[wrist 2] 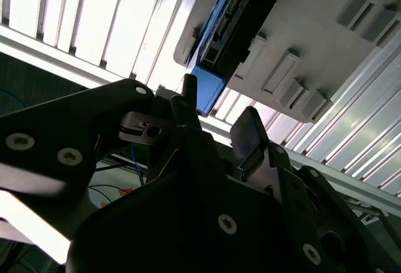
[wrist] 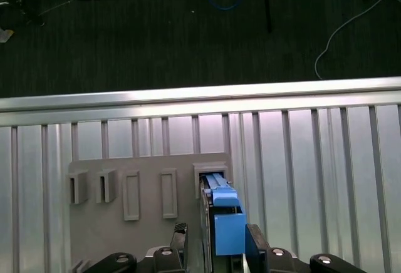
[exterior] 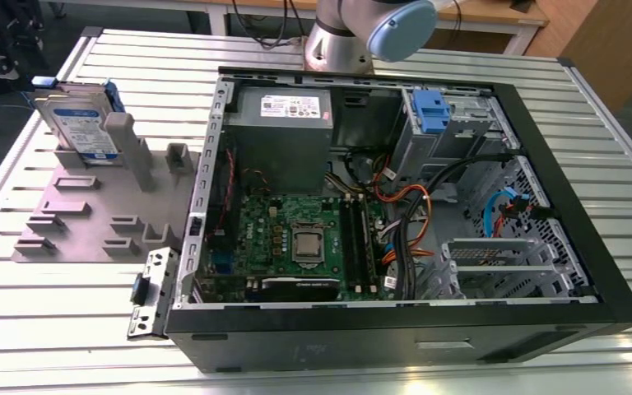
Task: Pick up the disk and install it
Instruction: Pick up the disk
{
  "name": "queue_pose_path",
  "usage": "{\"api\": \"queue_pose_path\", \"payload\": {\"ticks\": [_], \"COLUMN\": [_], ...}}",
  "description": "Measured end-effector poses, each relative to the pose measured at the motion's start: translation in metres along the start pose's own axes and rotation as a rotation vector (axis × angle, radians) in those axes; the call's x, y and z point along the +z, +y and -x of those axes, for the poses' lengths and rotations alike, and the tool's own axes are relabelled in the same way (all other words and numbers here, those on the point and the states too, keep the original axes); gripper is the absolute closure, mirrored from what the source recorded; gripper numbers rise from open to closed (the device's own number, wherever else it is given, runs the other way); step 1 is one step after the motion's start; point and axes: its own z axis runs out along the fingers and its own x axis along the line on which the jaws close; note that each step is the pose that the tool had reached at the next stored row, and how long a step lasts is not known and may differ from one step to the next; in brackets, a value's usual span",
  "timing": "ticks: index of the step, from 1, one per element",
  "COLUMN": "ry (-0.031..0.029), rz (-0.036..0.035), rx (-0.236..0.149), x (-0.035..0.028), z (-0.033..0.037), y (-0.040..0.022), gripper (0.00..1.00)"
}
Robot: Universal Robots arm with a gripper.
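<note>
Here the fingers [wrist: 255,242] are spread apart and hold nothing. The disk [wrist: 227,226] stands on its edge in the grey holder [wrist: 150,235] on the table [wrist: 313,179], and its blue end shows between the fingers.

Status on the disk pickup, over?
End effector open, lined up over disk. Disk upright in grey rack, not yet gripped. No obstruction seen.
</note>
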Motion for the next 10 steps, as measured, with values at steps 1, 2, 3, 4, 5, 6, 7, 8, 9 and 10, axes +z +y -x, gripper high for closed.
{"api": "queue_pose_path", "payload": {"ticks": [1, 2, 3, 4, 5, 6, 7, 8, 9, 10], "ry": [0.0, 0.0, -0.0003, -0.0004, -0.0004, -0.0006, -0.0009, -0.0011, -0.0013, -0.0016], "rz": [0.0001, 0.0001, 0.0001, 0.0, 0.0001, -0.0001, -0.0001, -0.0001, 0.0, 0.0002], "rx": [0.0, 0.0, 0.0, 0.0, 0.0, 0.0, 0.0, 0.0, 0.0, 0.0], "x": [0.0005, 0.001, 0.0016, 0.0022, 0.0027, 0.0033, 0.0038, 0.0044, 0.0049, 0.0055], "z": [0.0001, 0.0003, 0.0006, 0.0013, 0.0022, 0.0027, 0.0033, 0.0038, 0.0044, 0.0052], "y": [-0.0001, -0.0001, 0.0, 0.0001, 0.0001, 0.0002, 0.0002, 0.0003, 0.0003, 0.0003], "gripper": [0.51, 0.51, 0.51, 0.51, 0.5, 0.5, 0.5, 0.44, 0.44, 0.44]}}
